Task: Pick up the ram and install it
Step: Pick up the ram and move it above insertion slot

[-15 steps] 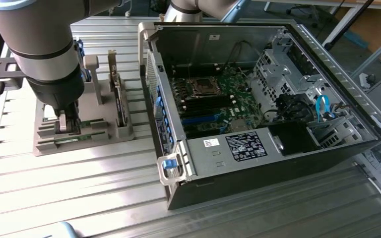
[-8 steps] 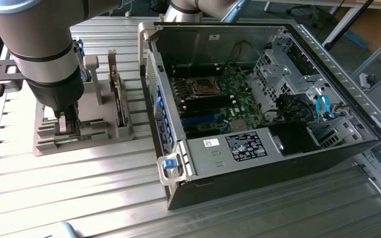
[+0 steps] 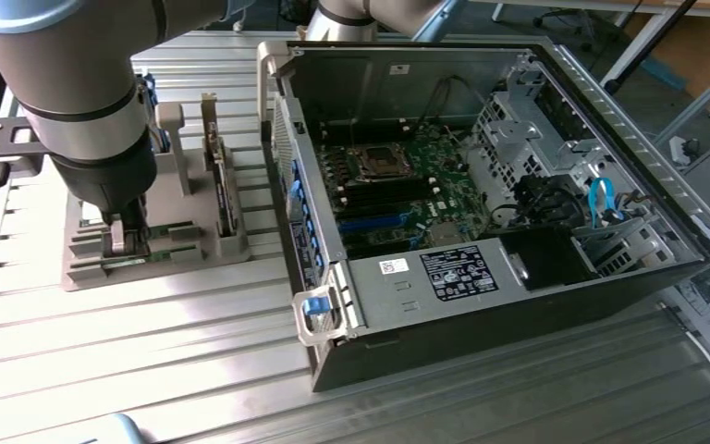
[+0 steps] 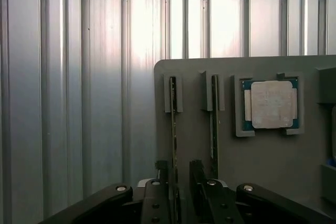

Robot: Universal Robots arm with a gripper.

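Note:
Two ram sticks stand on edge in slots of a grey holder (image 4: 262, 171); in the wrist view each shows as a thin line. My gripper (image 4: 179, 166) is down at the holder, open, its two black fingers (image 4: 197, 174) on either side of one ram stick (image 4: 173, 124), with a gap still showing beside the stick. The other ram stick (image 4: 214, 124) lies parallel, just outside the fingers. In the exterior view the gripper (image 3: 121, 242) hangs straight down into the holder (image 3: 84, 268) at the exterior view's left, and the arm hides only the middle part of the sticks.
A square silver processor chip (image 4: 270, 103) sits in a pocket of the holder. A wider card (image 3: 219, 185) stands upright on the holder. The open computer case (image 3: 368, 305) lies at the exterior view's right with its motherboard (image 3: 386, 194) exposed. Everything rests on a ribbed aluminium table (image 3: 145, 361).

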